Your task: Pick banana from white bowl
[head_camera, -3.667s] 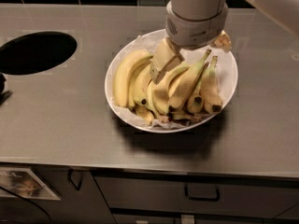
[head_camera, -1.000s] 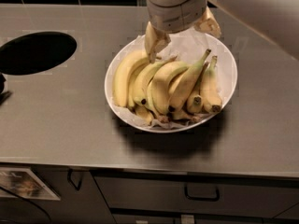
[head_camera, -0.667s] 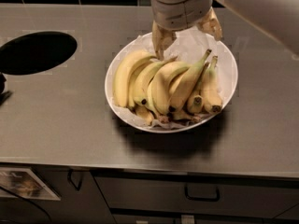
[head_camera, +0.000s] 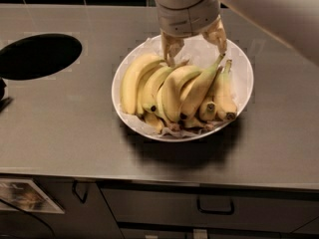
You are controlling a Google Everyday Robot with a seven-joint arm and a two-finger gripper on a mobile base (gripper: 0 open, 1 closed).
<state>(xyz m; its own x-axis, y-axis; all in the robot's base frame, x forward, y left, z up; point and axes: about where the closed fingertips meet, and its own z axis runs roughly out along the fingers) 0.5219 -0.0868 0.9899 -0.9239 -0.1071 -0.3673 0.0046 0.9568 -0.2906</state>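
Note:
The white bowl point(head_camera: 243, 63) sits on the steel counter, lined with crinkled paper and filled with several yellow bananas. The banana point(head_camera: 200, 89) is the long, slim, nearly straight one right of the middle. Its thin stem points up toward the far right and its dark tip lies near the front. Fatter curved bananas point(head_camera: 130, 81) lie to its left and short stubby ones point(head_camera: 224, 101) to its right. My gripper point(head_camera: 195, 44) is open and empty over the far part of the bowl. One finger point(head_camera: 171, 49) is near the curved bananas' stems and the other point(head_camera: 218, 35) is just above the slim banana's stem.
A round dark hole point(head_camera: 40, 55) is cut into the counter at the left. A dark object point(head_camera: 2, 97) sits at the left edge. Drawers with handles point(head_camera: 215, 206) run below the counter's front edge. Dark tiles line the back.
The gripper has moved only a little above the bananas near the bowl's far rim, and has partly closed. It holds nothing. The bananas have barely moved.

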